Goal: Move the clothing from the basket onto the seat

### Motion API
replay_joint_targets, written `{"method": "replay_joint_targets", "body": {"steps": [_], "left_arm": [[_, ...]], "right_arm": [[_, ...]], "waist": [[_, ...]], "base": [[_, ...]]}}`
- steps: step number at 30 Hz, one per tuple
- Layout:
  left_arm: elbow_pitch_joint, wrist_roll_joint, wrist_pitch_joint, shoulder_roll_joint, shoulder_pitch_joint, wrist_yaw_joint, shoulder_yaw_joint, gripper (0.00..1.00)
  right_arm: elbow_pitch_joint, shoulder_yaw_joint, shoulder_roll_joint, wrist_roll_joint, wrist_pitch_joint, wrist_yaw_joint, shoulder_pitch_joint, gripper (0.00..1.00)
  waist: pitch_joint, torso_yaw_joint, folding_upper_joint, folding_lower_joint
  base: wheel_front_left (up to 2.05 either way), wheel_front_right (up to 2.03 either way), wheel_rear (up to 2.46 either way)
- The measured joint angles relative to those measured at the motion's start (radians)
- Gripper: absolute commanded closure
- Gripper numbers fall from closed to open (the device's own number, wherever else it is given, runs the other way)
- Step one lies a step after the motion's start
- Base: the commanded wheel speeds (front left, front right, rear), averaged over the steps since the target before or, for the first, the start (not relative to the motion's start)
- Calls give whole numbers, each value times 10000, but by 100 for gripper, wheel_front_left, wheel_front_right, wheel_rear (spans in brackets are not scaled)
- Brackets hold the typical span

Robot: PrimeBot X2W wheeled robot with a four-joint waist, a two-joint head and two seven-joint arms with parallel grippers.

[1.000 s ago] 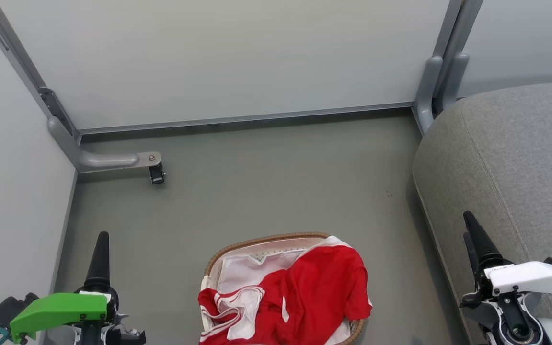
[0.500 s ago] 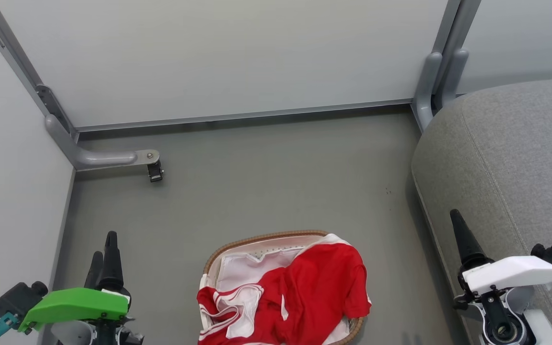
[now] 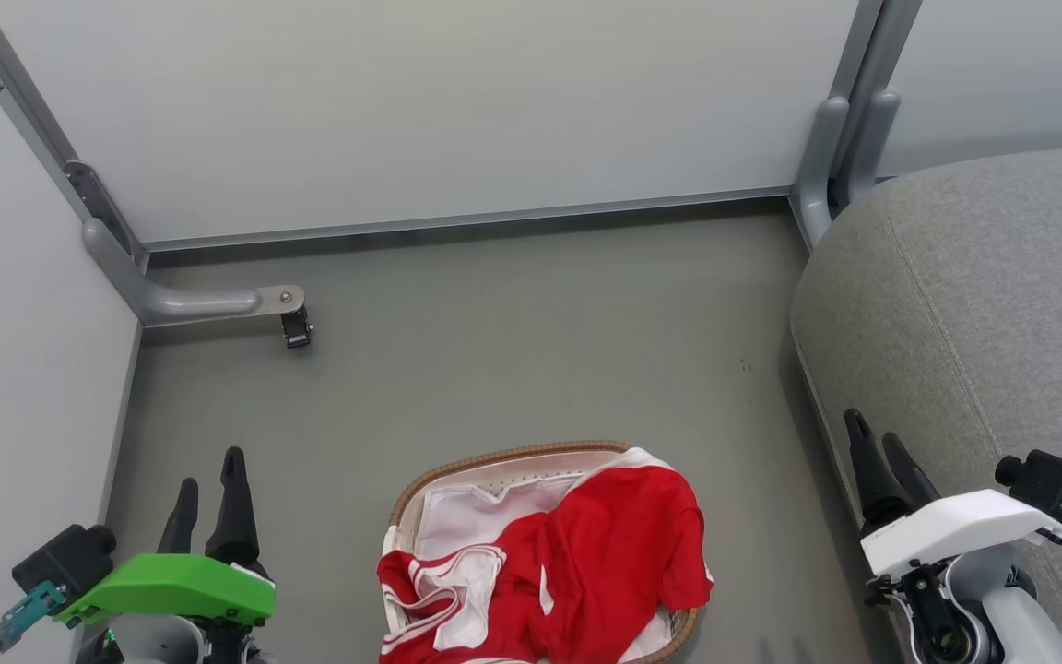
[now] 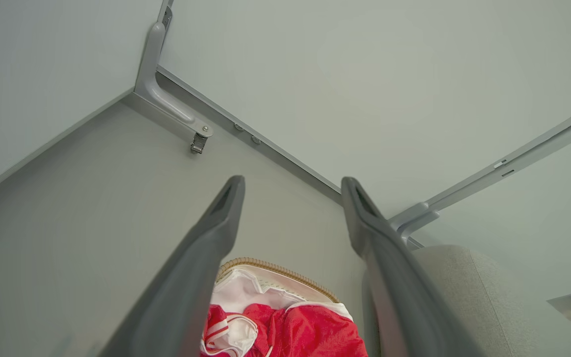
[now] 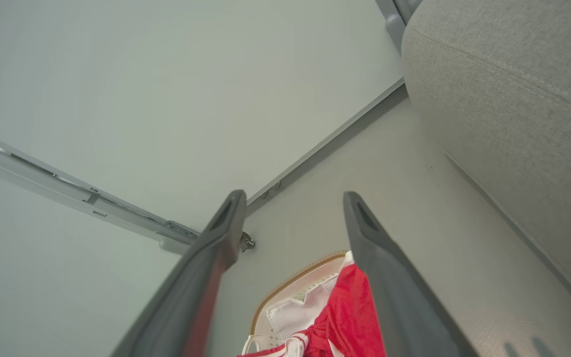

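Now | red-and-white shirt heaped in basket on floor, spilling over its right rim | seat right of basket, apart | left gripper jaws wide, empty | right gripper jaws wide, empty, near seat edge

Red garment with white stripes, brown-rimmed white basket, grey seat, grey-green floor.

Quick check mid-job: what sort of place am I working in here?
Likely a partitioned test bay staged like a home corner, not a real room: pale wall panels in grey metal framing, a grey floor, and a grey seat and a basket of red-and-white clothing.
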Motion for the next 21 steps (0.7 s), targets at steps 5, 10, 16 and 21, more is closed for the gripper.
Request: {"method": "replay_joint_targets", "body": {"steps": [5,10,16,21], "left_arm": [[29,683,-155,71,12,136,-182,0],[63,1331,-322,132,50,311,-314,0],[128,2073,-489,244,89,493,-520,0],[224,2614,-619,332,101,614,-642,0]], "right_arm": [[107,155,-21,-713,-134,0,-12,0],[196,293,-29,-1367,-313,0,-20,0],[385,449,-90,-2105,-483,0,-39,0],[625,525,-98,-2719,-621,0,-43,0]], "waist": [[13,-22,0,0],[44,-52,0,0],[78,-79,0,0],[77,-92,0,0]], "base": [[0,0,0],[0,0,0],[0,0,0],[0,0,0]]}}
